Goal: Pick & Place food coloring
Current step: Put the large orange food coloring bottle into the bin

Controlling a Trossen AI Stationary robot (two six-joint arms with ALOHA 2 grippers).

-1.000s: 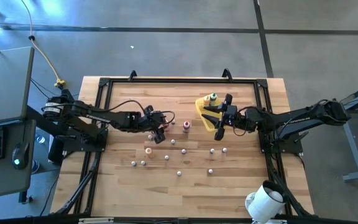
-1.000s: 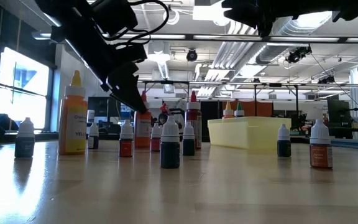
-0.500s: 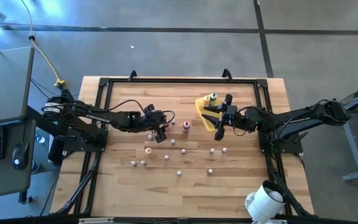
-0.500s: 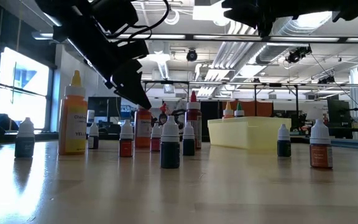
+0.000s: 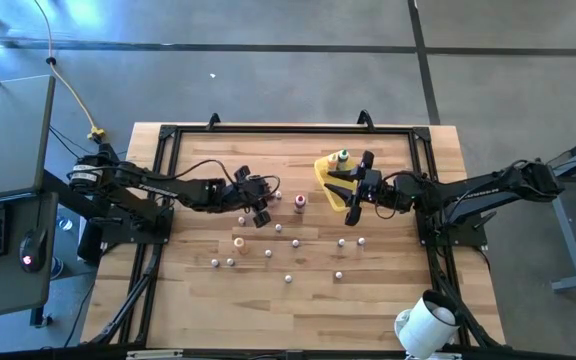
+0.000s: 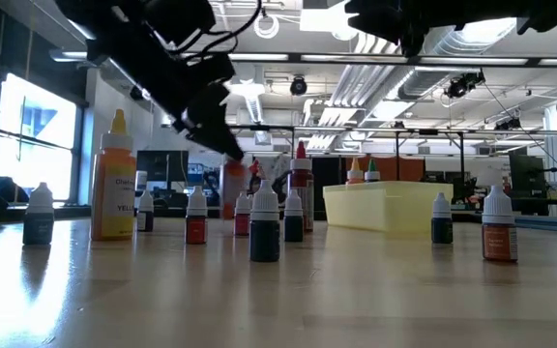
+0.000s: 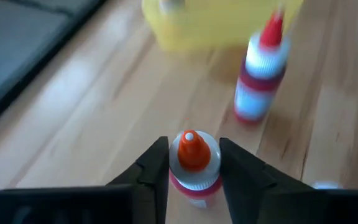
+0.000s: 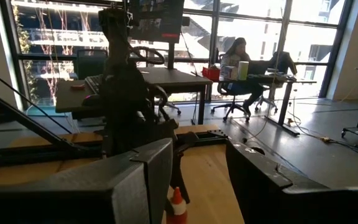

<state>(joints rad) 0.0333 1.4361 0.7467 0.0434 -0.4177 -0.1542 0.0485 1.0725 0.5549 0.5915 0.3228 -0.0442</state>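
- Two arms, each with one pincer: left (image 5: 259, 207), right (image 5: 356, 190).
- One yellow tray (image 5: 330, 184).
- About fifteen small bottles (image 5: 288, 278).
- One table (image 5: 298, 315).

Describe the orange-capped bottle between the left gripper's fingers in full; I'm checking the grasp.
The orange-capped bottle is small, of pale plastic, with a pointed orange cap, a white collar and a reddish band below. It stands upright between the left gripper's two dark fingers, which press its sides. It is lifted off the wooden table. A red-capped bottle of about the same height stands apart beyond it.
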